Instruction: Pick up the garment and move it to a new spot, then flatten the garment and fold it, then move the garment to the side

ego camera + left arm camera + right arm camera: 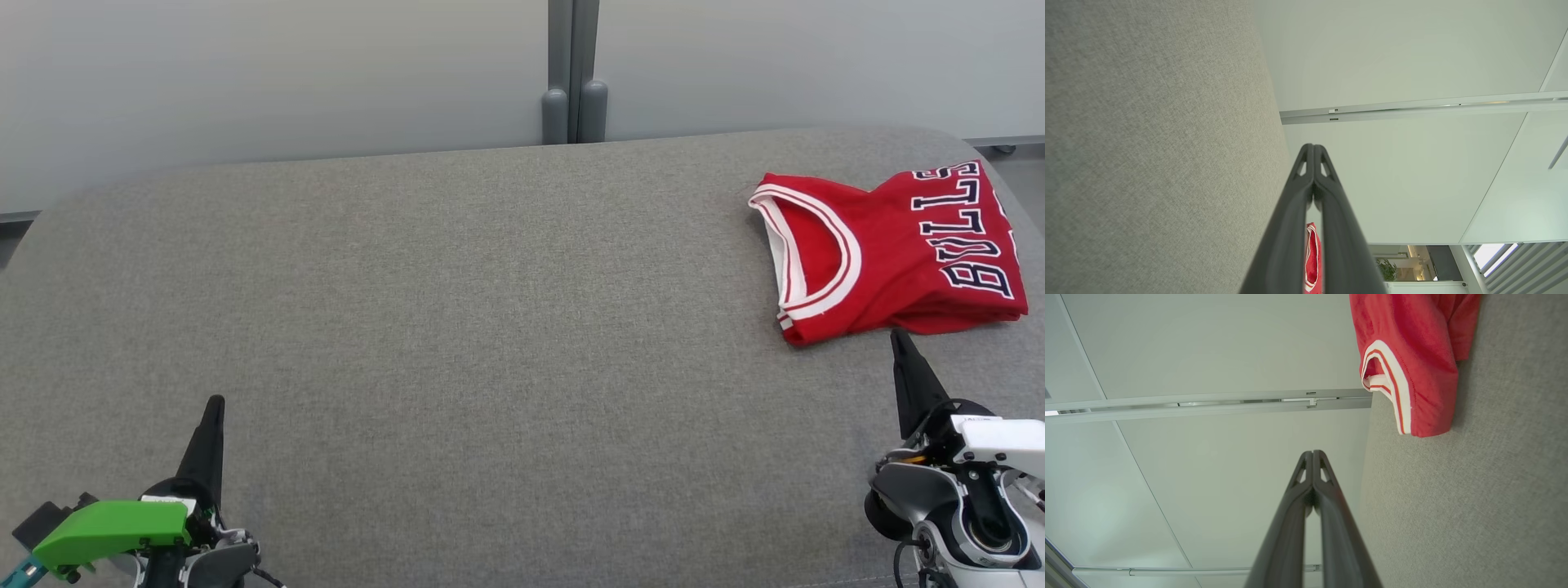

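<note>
Both jaws closed, empty. At 12 o'clock, just past my right gripper point(900, 339): jersey point(890, 253), long axis 9-to-3. My left gripper point(216, 406) is well apart, right's nearer.

**Left gripper** point(215, 406): two long matt-black fingers point(1290, 228) tapering to a fine point, each with a small triangular cut-out near the tip. The wrist carries a bright green moulded cover point(110, 527), with a black block point(39, 523) behind it and a teal piece point(24, 569) at the frame edge.

**Right gripper** point(900, 339): fingers of the same pattern. The wrist bears a white housing point(1000, 437) above a silver-grey rounded joint point(939, 490) with a black ring. Thin black cables point(931, 412) loop beside it. A small dark mark on the white housing is possibly lettering; it is illegible.
</note>
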